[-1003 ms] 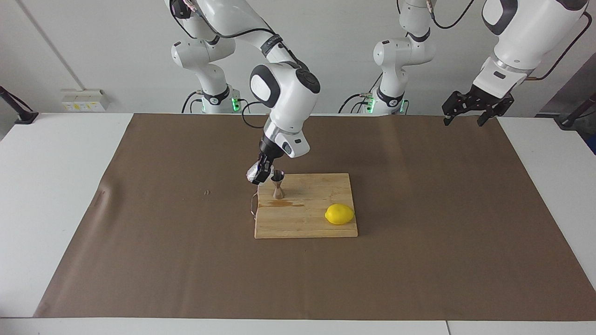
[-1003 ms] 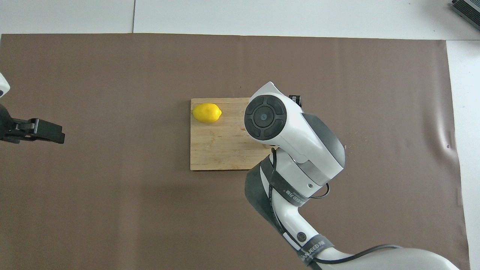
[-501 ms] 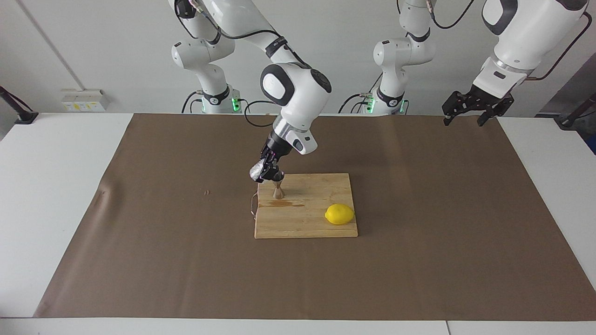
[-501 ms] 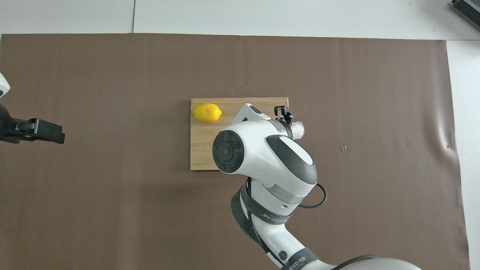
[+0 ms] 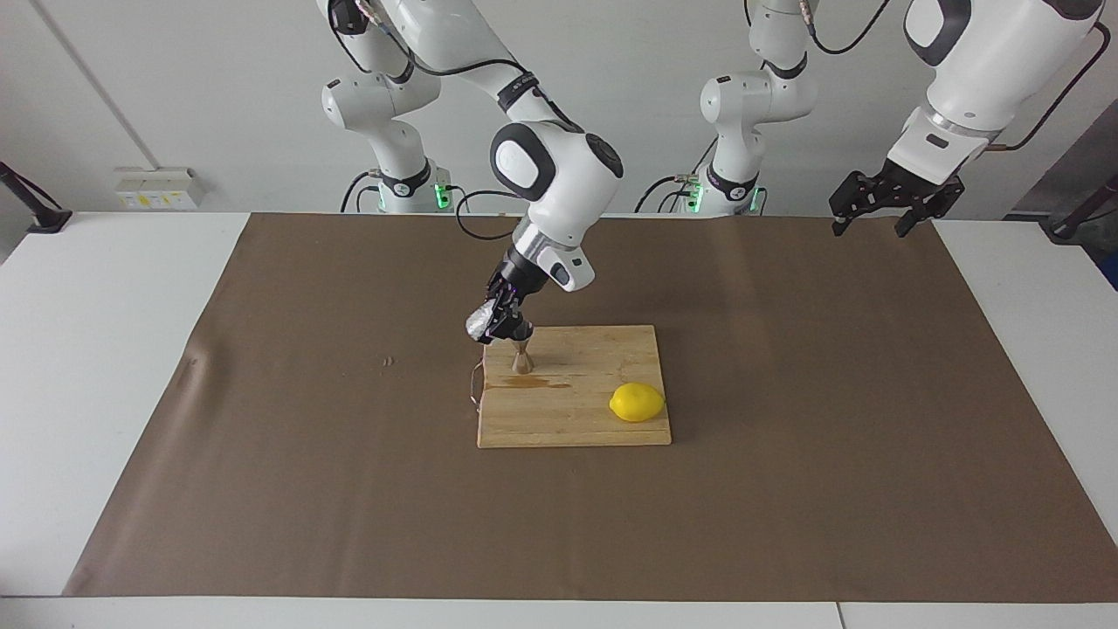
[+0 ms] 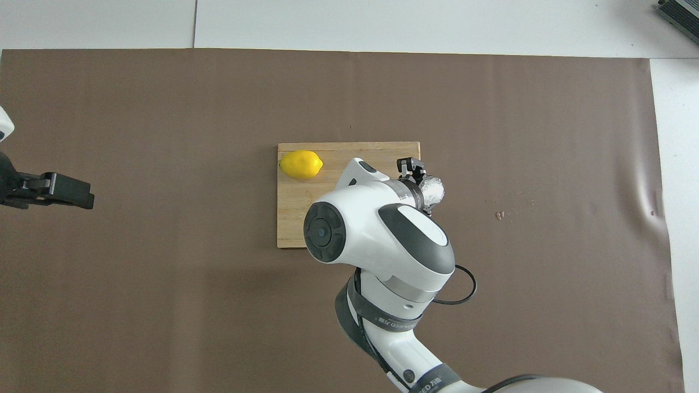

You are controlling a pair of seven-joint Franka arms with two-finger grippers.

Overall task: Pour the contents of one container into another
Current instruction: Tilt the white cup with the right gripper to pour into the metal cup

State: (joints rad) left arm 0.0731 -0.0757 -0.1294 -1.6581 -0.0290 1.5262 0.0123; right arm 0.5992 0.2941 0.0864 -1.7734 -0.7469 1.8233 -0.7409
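Note:
My right gripper is shut on the clear faceted glass cup and holds it tipped on its side just above the steel jigger. The jigger stands upright on the wooden cutting board, at the corner nearest the robots toward the right arm's end. Its mouth is hidden by the gripper. In the overhead view the cup shows beside the right gripper, and the jigger is hidden under the arm. My left gripper is open and waits in the air over the mat's edge at the left arm's end; it also shows in the overhead view.
A yellow lemon lies on the board, farther from the robots than the jigger. A wet streak marks the board by the jigger's foot. Small crumbs lie on the brown mat toward the right arm's end.
My right wrist has turned, while the tipped cup stayed close to the jigger's mouth. In the last half second it barely moved. The left arm stayed still.

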